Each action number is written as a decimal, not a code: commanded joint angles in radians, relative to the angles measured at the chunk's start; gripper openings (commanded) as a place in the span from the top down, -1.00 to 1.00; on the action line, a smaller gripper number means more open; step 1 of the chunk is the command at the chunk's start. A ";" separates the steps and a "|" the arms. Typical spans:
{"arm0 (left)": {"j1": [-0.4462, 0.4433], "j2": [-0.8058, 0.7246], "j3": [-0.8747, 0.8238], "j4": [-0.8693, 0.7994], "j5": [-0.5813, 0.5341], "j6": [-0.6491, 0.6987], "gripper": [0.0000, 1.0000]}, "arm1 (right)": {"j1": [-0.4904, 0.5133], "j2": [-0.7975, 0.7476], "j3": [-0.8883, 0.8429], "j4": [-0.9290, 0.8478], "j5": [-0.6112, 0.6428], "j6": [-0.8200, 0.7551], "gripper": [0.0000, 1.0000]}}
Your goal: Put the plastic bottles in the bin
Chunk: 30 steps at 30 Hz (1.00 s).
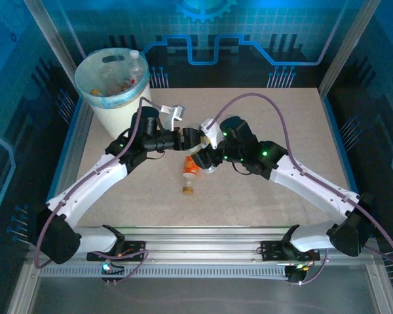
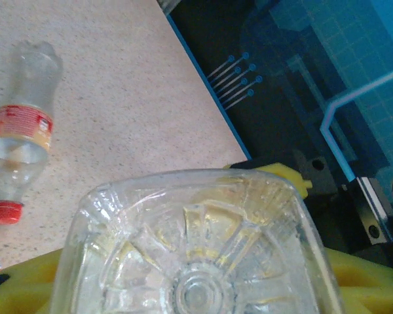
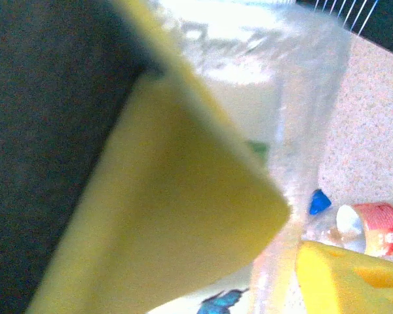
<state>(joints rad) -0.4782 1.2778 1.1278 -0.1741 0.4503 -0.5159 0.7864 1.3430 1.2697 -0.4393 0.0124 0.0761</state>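
Fingers (image 2: 13, 288) of the left gripper (image 1: 182, 139) pinch the square base of 1 clear bottle (image 2: 196, 255), held above the middle of the surface (image 1: 268, 118). Its long axis runs from that gripper toward the right gripper (image 1: 206, 142). The right gripper's yellow fingers (image 3: 183, 216) flank the same bottle, but I cannot tell whether they press on it. The bin (image 1: 114, 116) stands at the far left corner, nearer the left arm, so that arm looks better placed for the carry. 1 red-label bottle (image 1: 191, 167) lies flat on the surface, just near of both grippers.
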 commanded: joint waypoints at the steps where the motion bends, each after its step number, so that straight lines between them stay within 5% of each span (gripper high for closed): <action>1: 0.041 -0.084 0.059 -0.041 -0.103 0.043 -0.05 | 0.014 0.029 0.072 0.035 0.009 -0.009 -0.68; 14: 0.408 -0.061 0.334 -0.149 -0.332 0.145 0.01 | 0.043 0.149 0.245 0.061 -0.061 0.008 -0.82; 25: 0.752 0.215 0.493 -0.107 -0.142 -0.114 0.08 | 0.093 0.236 0.336 0.029 -0.140 0.066 -0.79; 30: 0.794 0.334 0.562 -0.125 -0.122 -0.146 0.08 | 0.096 0.340 0.471 -0.059 -0.119 0.155 -0.75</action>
<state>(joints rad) 0.2924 1.5631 1.6230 -0.3092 0.3141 -0.6216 0.8707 1.6348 1.6615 -0.4438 -0.1020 0.1612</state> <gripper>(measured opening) 0.567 0.879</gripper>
